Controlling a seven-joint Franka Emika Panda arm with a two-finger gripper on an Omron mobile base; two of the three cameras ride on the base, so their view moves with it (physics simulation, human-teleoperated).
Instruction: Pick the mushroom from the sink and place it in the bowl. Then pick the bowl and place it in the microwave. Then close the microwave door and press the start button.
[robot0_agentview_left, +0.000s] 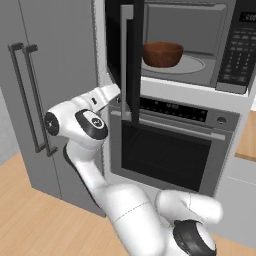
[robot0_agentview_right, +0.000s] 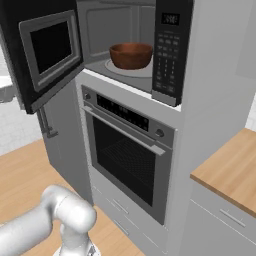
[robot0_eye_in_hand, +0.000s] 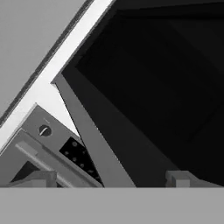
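Note:
The microwave (robot0_agentview_left: 200, 45) stands open, and the reddish-brown bowl (robot0_agentview_left: 163, 54) rests on its glass turntable, also seen in the right base view as the bowl (robot0_agentview_right: 131, 55). The microwave door (robot0_agentview_left: 131, 60) is swung out to the left, with the door (robot0_agentview_right: 50, 55) facing the room. My arm's forearm (robot0_agentview_left: 102, 96) reaches up to the door's outer side. In the hand view my gripper (robot0_eye_in_hand: 111, 180) is open, its fingertips (robot0_eye_in_hand: 43, 178) wide apart and empty, close to the door's dark face (robot0_eye_in_hand: 153, 87). The mushroom is hidden and the sink is out of view.
The microwave's button panel (robot0_agentview_right: 170, 50) is on its right. Below it sits the larger oven (robot0_agentview_right: 130, 160) with its control strip (robot0_eye_in_hand: 65, 148). Tall grey cabinet doors with bar handles (robot0_agentview_left: 30, 100) stand at the left. A wooden counter (robot0_agentview_right: 230, 170) lies at the right.

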